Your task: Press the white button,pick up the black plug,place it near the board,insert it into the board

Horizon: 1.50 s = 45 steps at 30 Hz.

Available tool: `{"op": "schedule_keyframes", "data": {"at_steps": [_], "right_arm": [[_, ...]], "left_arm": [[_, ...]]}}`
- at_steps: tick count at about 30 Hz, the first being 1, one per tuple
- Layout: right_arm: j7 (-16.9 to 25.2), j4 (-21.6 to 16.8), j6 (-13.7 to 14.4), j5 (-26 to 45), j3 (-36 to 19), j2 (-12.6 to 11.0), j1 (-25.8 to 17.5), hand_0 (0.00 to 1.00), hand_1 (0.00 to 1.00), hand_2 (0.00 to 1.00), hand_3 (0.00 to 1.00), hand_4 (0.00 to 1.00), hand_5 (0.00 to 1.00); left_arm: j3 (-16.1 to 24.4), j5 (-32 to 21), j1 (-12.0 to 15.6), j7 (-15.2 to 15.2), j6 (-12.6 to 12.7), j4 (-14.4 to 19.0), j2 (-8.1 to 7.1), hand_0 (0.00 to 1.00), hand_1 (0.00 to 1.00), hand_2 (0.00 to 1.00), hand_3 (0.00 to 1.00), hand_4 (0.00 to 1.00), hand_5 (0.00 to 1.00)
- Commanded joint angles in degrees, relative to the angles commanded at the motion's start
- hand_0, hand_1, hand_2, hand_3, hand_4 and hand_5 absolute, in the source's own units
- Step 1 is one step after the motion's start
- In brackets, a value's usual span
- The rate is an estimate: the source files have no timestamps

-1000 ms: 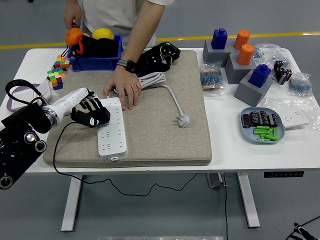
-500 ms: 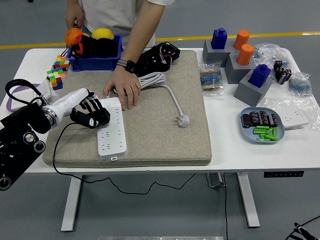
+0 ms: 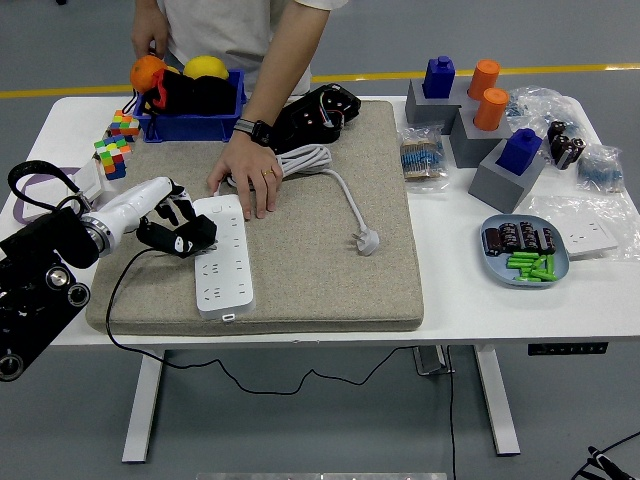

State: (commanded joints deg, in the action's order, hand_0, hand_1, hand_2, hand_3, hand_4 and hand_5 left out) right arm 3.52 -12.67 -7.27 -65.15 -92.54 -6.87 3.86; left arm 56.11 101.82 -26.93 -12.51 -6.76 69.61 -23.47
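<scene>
Here the left hand (image 3: 178, 228) sits at the left long edge of the white power strip (image 3: 223, 256), its black fingers curled round the black plug, the tips on or just over the strip's near-left edge; contact cannot be confirmed from this view. The right hand's fingers just show in the bottom right corner.

Judging from the task, the step in hand is inserting the black plug into the board. A small mark at the strip's near end, toward the robot from the hand, may be the white button, though it is too small to tell. To do it well, the hand should hold the plug firmly, bring it squarely over the socket and push straight down, not sideways, so the strip does not skid on the grey mat (image 3: 330, 280).

A person's hand (image 3: 247, 178) rests flat at the strip's far end, just beyond the robot's hand, which may help steady it.

Another black object (image 3: 318, 112) lies farther off, beyond and to the right of the hand, at the mat's far edge. A white plug (image 3: 367, 240) on its cable lies well to the right.

No brand, label or writing is legible anywhere.
</scene>
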Motion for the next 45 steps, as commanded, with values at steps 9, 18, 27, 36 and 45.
{"op": "schedule_keyframes", "data": {"at_steps": [9,18,27,36,45], "right_arm": [[0.0,0.0,0.0,0.0,-0.1,0.0,0.0,0.71,0.597,0.536,0.679,0.743,0.512],[0.0,-0.1,0.0,0.1,0.0,0.0,0.0,0.709,0.598,0.536,0.679,0.743,0.512],[0.0,0.0,0.0,0.0,0.0,0.0,-0.1,0.709,0.596,0.536,0.678,0.744,0.512],[0.0,0.0,0.0,0.0,-0.1,0.1,0.0,0.709,0.596,0.536,0.679,0.743,0.511],[0.1,0.0,0.0,0.0,0.0,0.1,-0.1,0.71,0.594,0.536,0.678,0.743,0.511]], "left_arm": [[0.0,0.2,0.3,0.1,-0.2,0.0,-0.33,0.535,0.475,0.415,0.427,0.843,0.002],[0.0,0.3,0.5,-0.3,-0.6,0.4,-0.33,0.528,0.467,0.405,0.409,0.844,0.002],[0.8,0.1,0.7,0.9,-0.1,0.6,-0.27,0.52,0.514,0.452,0.434,0.812,0.002],[1.6,1.2,0.6,1.4,0.5,0.9,-0.42,0.449,0.62,0.538,0.398,0.978,0.002],[3.7,1.0,1.5,1.1,0.3,2.1,-0.41,0.453,0.621,0.537,0.39,0.997,0.002]]}}
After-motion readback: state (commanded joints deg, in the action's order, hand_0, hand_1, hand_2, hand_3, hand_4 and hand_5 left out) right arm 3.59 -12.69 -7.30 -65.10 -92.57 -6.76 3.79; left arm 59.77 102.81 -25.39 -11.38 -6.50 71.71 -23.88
